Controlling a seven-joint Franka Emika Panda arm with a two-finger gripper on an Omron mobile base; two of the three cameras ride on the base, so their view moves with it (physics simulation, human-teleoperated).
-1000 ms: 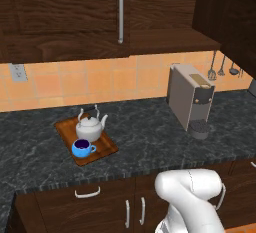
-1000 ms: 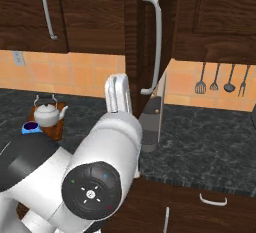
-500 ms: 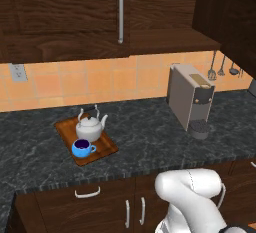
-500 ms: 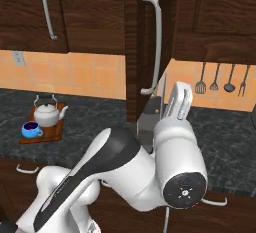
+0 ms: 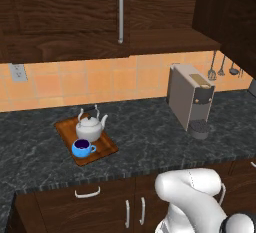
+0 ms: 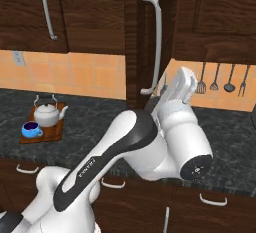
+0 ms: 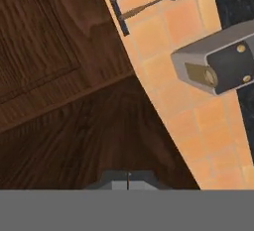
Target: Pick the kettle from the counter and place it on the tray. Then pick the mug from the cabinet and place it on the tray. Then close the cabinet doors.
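Cabinet: the dark brown wood-grain cabinet (image 5: 75, 17) hangs on the wall above the table; seen from the left base, its front is closed at the left, with a wooden shelf edge showing under it further right.
Cabinet doors: in the right base view one door (image 6: 150, 37) stands swung out, edge-on, its long silver bar handle (image 6: 156, 42) facing the camera; another door at the left lies flat against the cabinet. The hand view looks at dark wood grain of a door (image 7: 74, 141) at close range.
Table: the dark speckled stone table (image 5: 150, 137) runs under an orange tiled wall, above dark wood drawers with small silver handles.
Arm: the white arm (image 6: 150, 142) bends up from the lower left of the right base view, its hand raised just beside the swung-out door.
Coffee machine: a boxy grey coffee machine (image 5: 190, 97) stands on the table to the right, well apart from the tray.
Tray: the reddish-brown tray (image 5: 64, 128) lies on the table at the left, turned at an angle to the table edge.
Kettle: the silvery kettle (image 5: 90, 127) stands upright on the tray, toward its rear, spout to the right.
Mug: the blue mug (image 5: 81, 148) stands upright on the tray, just in front of the kettle, handle to the right.
Utensils: dark utensils (image 6: 220, 79) hang on a rail on the tiles at the right.
Fingers: the gripper (image 7: 128, 178) has its fingers pressed together, nothing between them, pointing at the door's wood.
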